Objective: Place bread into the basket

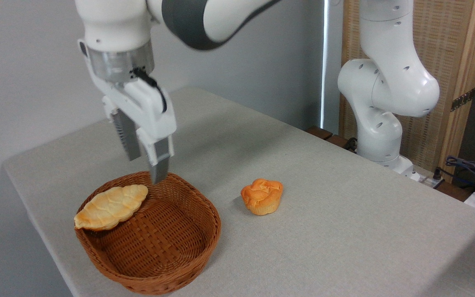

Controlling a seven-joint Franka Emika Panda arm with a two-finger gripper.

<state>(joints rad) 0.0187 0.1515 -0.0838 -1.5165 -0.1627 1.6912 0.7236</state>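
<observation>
The bread, a long golden braided loaf with pointed ends, lies tilted in the left side of the basket, leaning on the woven wall with its left tip over the rim. The basket is oval brown wicker at the table's front left. My gripper hangs just above the basket's far rim, a little above and right of the loaf's upper end. Its two grey fingers are spread apart with nothing between them, and they are not touching the loaf.
A small round orange bun sits on the grey table to the right of the basket. The arm's white base stands at the back right by a wooden panel. Cables lie at the far right edge.
</observation>
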